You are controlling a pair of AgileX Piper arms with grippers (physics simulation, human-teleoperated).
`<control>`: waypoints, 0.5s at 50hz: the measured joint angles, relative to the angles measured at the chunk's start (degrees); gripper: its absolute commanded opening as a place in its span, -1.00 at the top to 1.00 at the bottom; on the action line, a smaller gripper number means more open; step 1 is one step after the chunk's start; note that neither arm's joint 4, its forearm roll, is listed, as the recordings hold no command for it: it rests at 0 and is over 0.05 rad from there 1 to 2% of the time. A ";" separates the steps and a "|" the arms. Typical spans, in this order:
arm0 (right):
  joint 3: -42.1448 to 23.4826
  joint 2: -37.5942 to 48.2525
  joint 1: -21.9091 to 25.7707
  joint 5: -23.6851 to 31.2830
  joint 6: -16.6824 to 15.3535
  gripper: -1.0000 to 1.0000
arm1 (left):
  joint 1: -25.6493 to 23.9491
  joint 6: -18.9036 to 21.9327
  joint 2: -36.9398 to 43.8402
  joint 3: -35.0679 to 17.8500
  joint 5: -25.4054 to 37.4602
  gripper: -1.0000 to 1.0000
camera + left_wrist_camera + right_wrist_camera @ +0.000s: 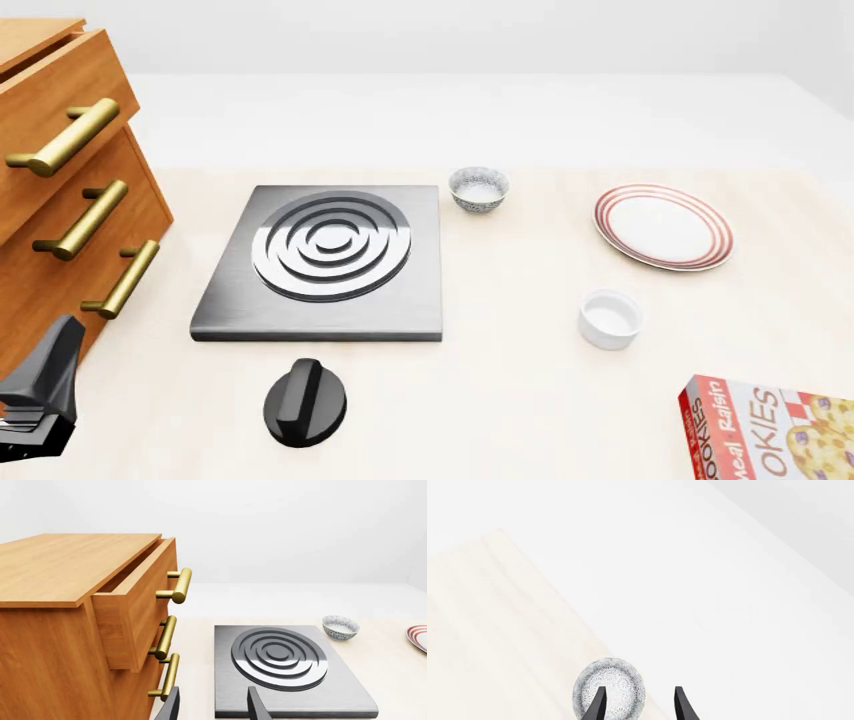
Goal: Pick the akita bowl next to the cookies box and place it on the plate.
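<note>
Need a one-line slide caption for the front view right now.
Front view: stove plate centre-left, patterned bowl beside it, plate right, cookies box at the near right corner.

So there's a wooden drawer unit [60, 160] with brass handles far left, a grey stove plate [327, 262], black knob [304, 402], and white cup [610, 318] on the counter [534, 400].

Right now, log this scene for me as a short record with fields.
left gripper: open, empty, beside the cabinet
right gripper: open, empty, close to second bowl
second bowl: near the table edge, seen in right wrist view only
bowl by stove: upright, on table
plate: nothing on it
cookies box: cut off by the frame
cup: between plate and cookies box
top drawer: open
</note>
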 measured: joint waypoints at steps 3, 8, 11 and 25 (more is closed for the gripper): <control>0.20 0.89 0.28 -0.60 -0.01 -1.00 | 0.00 0.00 0.00 0.00 0.00 -1.00; 0.52 2.45 0.48 -1.68 -0.19 -1.00 | 0.00 0.00 0.00 0.00 0.00 -1.00; 0.38 3.60 0.22 -2.20 -0.59 -1.00 | 0.00 0.00 0.00 0.00 0.00 -1.00; -1.76 9.10 -2.10 -3.63 -3.13 -1.00 | 0.00 0.00 0.00 0.00 0.00 -1.00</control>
